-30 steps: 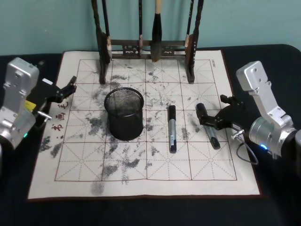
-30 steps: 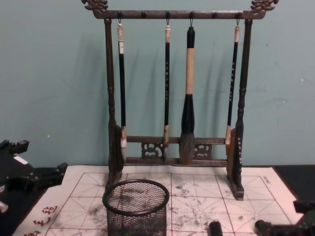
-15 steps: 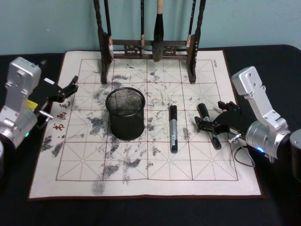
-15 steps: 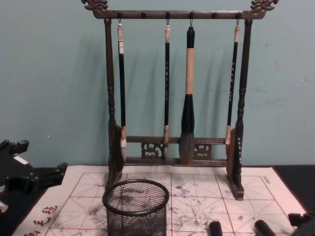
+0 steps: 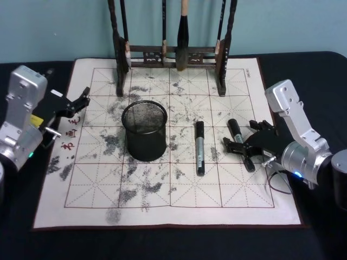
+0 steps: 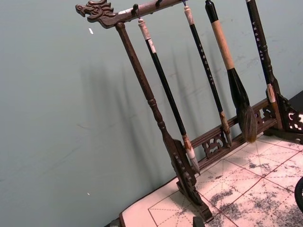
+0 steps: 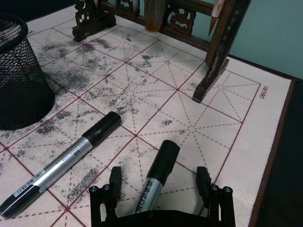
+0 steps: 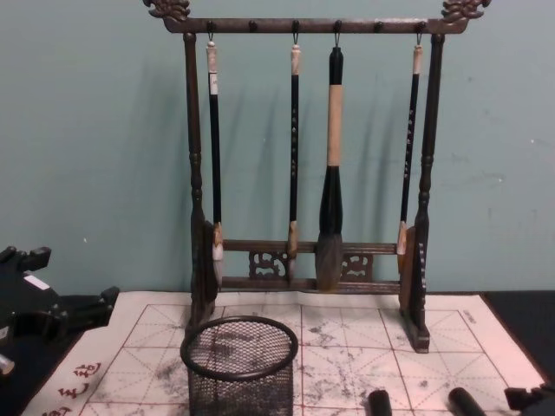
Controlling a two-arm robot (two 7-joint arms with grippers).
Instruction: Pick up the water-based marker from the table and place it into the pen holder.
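Two water-based markers with black caps and silver bodies lie on the ink-stained mat. One marker (image 5: 199,147) (image 7: 66,163) rests just right of the pen holder (image 5: 144,131) (image 7: 19,90) (image 8: 240,364), a black mesh cup standing upright. The other marker (image 5: 241,145) (image 7: 158,168) lies farther right. My right gripper (image 5: 238,135) (image 7: 158,182) is open and low over that marker, one finger on each side of its barrel, with a gap to both. My left gripper (image 5: 81,99) (image 8: 69,286) hangs open at the mat's left edge, holding nothing.
A tall dark wooden brush rack (image 5: 173,51) (image 8: 312,173) with several hanging brushes stands at the back of the mat (image 5: 162,200). The black table (image 5: 314,76) runs around the mat. A dark round object (image 5: 340,179) sits at the far right.
My right gripper has dropped lower and slid along the right-hand marker, so its fingers now straddle it. The left arm, both markers and the pen holder have not moved.
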